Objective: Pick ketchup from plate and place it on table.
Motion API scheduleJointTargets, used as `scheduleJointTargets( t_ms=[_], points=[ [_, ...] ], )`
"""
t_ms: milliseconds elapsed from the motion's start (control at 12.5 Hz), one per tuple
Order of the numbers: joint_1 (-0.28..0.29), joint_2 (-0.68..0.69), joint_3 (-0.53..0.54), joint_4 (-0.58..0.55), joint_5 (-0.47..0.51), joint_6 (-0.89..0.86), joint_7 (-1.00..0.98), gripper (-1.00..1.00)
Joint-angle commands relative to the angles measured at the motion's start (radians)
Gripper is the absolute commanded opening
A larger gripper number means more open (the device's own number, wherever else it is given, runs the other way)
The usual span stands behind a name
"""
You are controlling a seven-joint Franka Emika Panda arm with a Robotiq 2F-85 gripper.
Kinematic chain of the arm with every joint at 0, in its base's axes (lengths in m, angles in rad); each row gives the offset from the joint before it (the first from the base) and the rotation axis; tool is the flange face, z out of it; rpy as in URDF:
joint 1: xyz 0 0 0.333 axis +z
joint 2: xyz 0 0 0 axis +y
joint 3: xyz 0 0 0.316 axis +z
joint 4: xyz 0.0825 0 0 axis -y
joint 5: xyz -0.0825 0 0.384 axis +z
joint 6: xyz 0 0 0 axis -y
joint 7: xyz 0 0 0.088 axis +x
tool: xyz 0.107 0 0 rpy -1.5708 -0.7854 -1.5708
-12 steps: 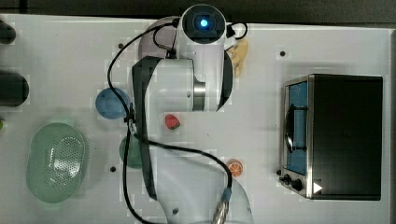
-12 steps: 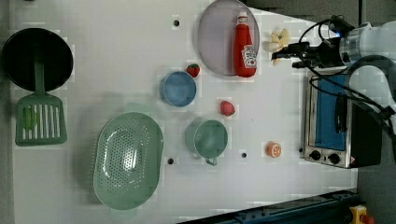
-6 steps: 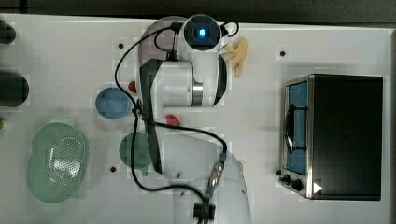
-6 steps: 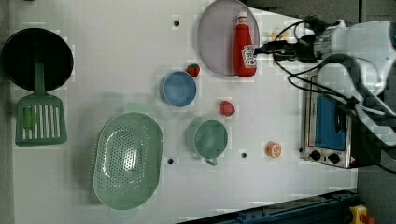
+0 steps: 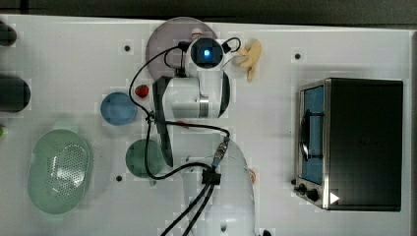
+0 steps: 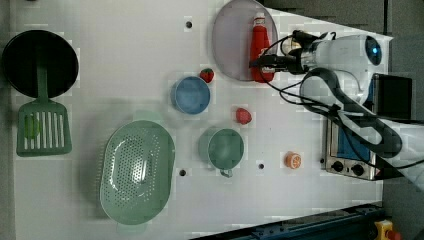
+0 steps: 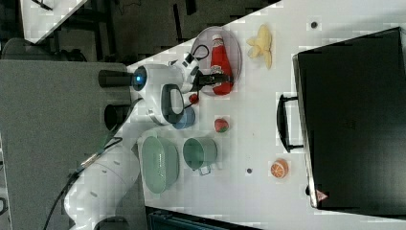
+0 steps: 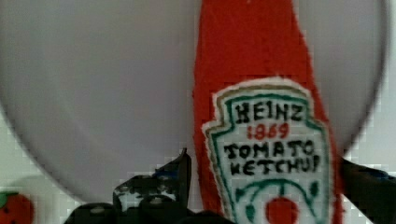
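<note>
The arm [image 5: 196, 96] is built of smooth, rounded white shells, with dark grey to black bands at the joints. A round blue light [image 5: 207, 52] glows on a black disc, upper centre in the top view. Thin black cables [image 5: 147, 113] loop loosely alongside the links and run down to a metal connector [image 5: 220, 150] on the wide white base segment. The gripper [image 6: 257, 62] is black, with slender dark jaws.

Red ketchup [image 8: 261, 93] with a white, green-edged label, black lettering; plate [image 8: 93, 84] plain pale grey-mauve; red strawberry [image 8: 14, 210].
</note>
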State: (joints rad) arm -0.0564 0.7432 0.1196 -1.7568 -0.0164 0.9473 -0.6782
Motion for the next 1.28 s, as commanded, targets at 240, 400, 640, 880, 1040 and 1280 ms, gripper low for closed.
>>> scheduleJointTargets(
  t_ms=[240,400,640,880,1040,1280],
  points=[
    [0.009,0.022,-0.002,0.034,0.003,0.064,-0.035,1.0],
    [0.009,0.025,0.001,0.045,0.003,0.066,-0.034,0.67],
    [0.007,0.0,0.0,0.056,0.003,0.066,-0.034,0.27],
    [0.006,-0.07,0.003,0.058,0.008,0.054,-0.008,0.26],
    [0.006,-0.127,0.003,0.056,0.008,0.031,0.033,0.27],
    [0.004,-0.222,0.0,0.054,0.008,-0.069,0.081,0.27]
  ],
)
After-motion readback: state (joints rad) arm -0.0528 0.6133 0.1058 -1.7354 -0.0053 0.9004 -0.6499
